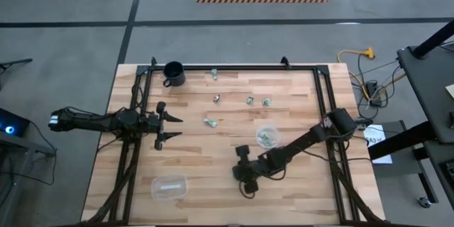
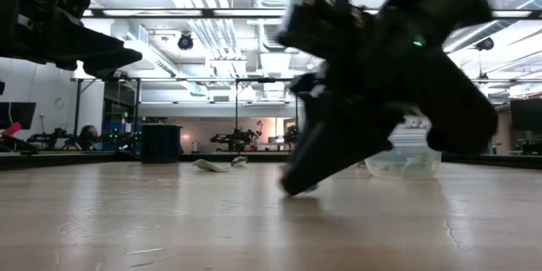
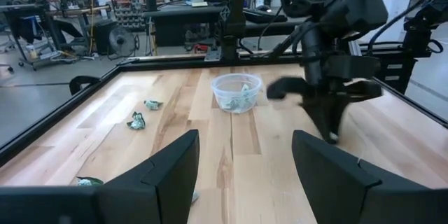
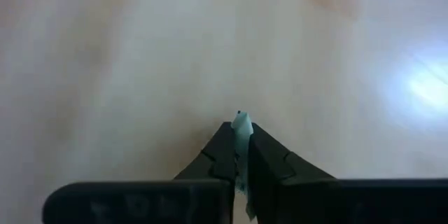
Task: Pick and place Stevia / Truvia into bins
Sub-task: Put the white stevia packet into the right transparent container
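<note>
Several small green-and-white Stevia packets [image 1: 217, 98] lie loose on the wooden table's far half. More packets lie in the round clear bin [image 1: 267, 136]. The rectangular clear bin [image 1: 169, 186] stands near the front left. My right gripper [image 1: 248, 189] is low over the table, nearer the front edge than the round bin, and is shut on one packet [image 4: 241, 122]. At the left side, my left gripper [image 1: 170, 128] hovers open with nothing between its fingers [image 3: 175, 171]. My right gripper pinches a pale green-and-white packet between its two fingers. The packet's edge [image 4: 242, 117] sticks out just past the fingertips [image 4: 225, 140]. The fingers slant down toward the table's near-left. Whether the packet still touches the wood I cannot tell.
A black mug [image 1: 173, 73] stands at the far left corner. A black frame [image 1: 234, 67] runs along the table's far edge and down both sides. Bare wood lies between the two bins [image 1: 213, 163].
</note>
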### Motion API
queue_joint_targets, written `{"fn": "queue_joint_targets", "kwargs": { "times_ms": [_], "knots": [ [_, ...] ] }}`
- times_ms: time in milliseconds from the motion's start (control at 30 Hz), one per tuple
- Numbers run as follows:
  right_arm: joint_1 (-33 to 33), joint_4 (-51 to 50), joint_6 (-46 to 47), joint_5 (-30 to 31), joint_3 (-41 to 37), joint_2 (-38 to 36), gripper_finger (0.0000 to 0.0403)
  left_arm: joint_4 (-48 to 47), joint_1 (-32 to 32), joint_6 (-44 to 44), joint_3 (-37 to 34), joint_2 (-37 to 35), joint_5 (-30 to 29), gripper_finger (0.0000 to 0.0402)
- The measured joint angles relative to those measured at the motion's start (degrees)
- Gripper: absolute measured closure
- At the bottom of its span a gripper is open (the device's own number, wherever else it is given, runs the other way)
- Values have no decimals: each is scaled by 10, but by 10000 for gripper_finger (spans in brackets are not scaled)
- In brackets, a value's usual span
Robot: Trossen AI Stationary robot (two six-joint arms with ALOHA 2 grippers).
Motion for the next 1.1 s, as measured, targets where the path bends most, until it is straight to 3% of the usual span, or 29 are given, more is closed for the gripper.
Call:
{"fn": "queue_joint_targets", "kwargs": {
  "times_ms": [67, 200, 467, 600, 700, 867, 1100],
  "knots": [
    [8, -18, -1, 49, -17, -19, 394, 0, 0, 0, 0, 1, 0, 189],
    [13, 38, 28, 99, -69, -71, 394, 1, 0, 0, 0, 0, 0, 189],
    [61, 33, 97, 297, -169, -153, 394, 0, 0, 0, 0, 0, 0, 189],
    [85, 72, 121, 360, -230, -208, 394, 0, 0, 0, 0, 0, 0, 189],
    [92, 162, 122, 363, -285, -257, 394, 0, 0, 0, 0, 0, 0, 189],
    [90, 388, 71, 305, -401, -307, 393, 2, 0, 0, 0, 1, 0, 189],
    [69, 724, 35, 220, -557, -310, 393, 0, 0, 0, 0, 1, 0, 189]
  ]
}}
